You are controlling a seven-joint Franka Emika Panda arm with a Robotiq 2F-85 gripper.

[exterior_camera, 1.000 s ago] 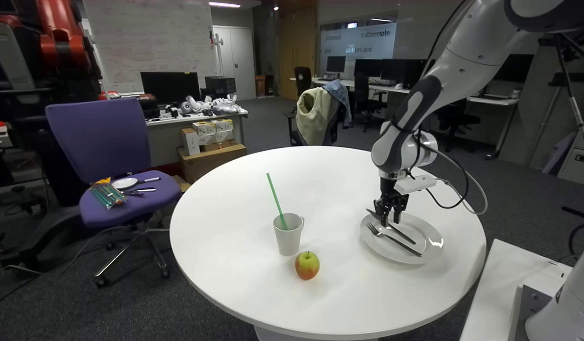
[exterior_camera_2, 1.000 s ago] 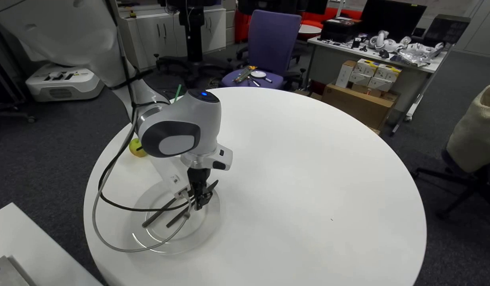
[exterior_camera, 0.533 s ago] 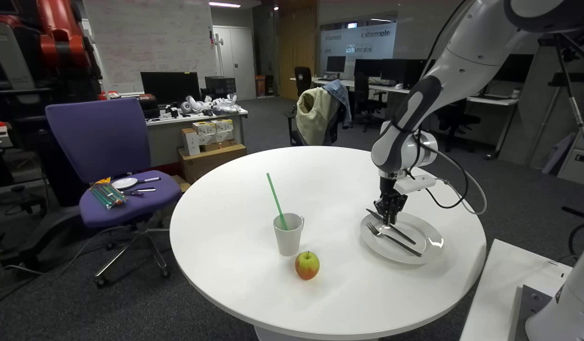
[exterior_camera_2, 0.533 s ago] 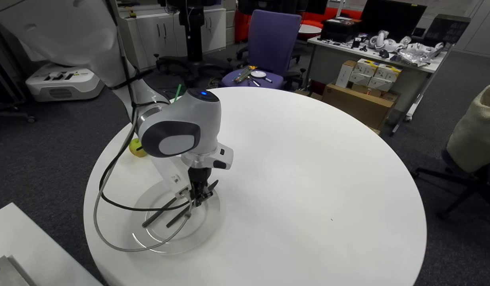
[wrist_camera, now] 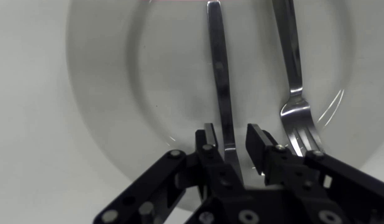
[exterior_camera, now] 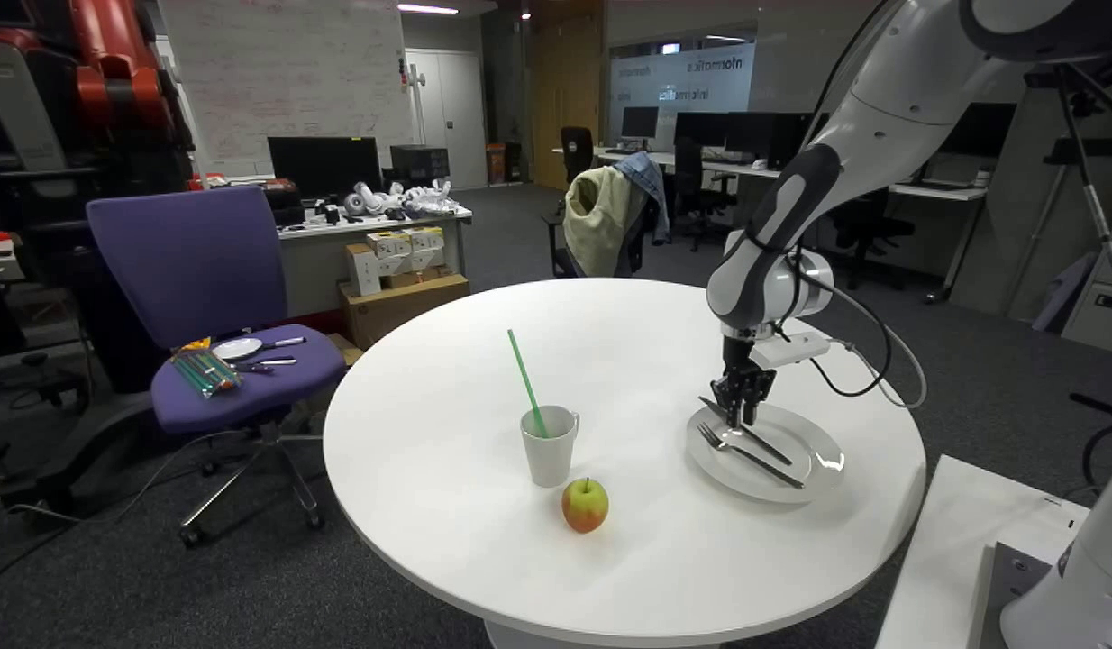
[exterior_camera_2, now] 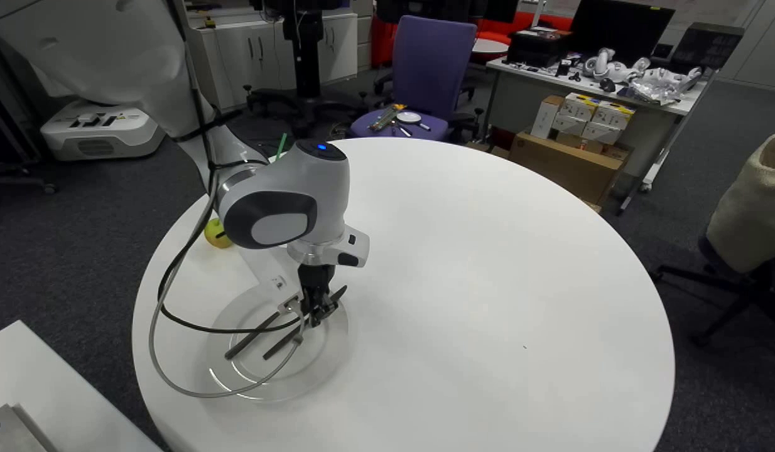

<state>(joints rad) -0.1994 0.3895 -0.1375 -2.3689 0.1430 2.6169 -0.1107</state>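
– Steel first: a slim knife (wrist_camera: 223,87) on the white plate (wrist_camera: 101,77), handle over the plate's middle, blade end out past the rim.

– Held?

– Not by the look of it. Directly between the parted fingers (wrist_camera: 257,144) of the hand (wrist_camera: 230,133), with bare plate on either side of the metal in the wrist view. Only a narrow gap, well short of wide.

– Any change?

– Yes. Clearly tighter than a second ago, then a shade looser again at this moment. Perhaps a slight nudge to the blade end as well; too small for certainty.

– Meaning?

– Most likely good alignment around the knife, but no secure grip.

– And next outward?

– A fork (wrist_camera: 294,68), also on the plate, beside the knife but apart from it, and outside the gap. Tines towards the same end as the blade, partly hidden in the wrist view. No visible contact with the hand.

– Beyond the plate?

– White again: a round table (exterior_camera_2: 500,314). On it, well apart from the plate, a red-and-green apple (exterior_camera: 585,505) in both exterior views. Near the apple, in an exterior view, a pale cup (exterior_camera: 549,460) with a green straw (exterior_camera: 524,374) at a lean.

– Past the table?

– A purple chair (exterior_camera: 191,270), in both exterior views.
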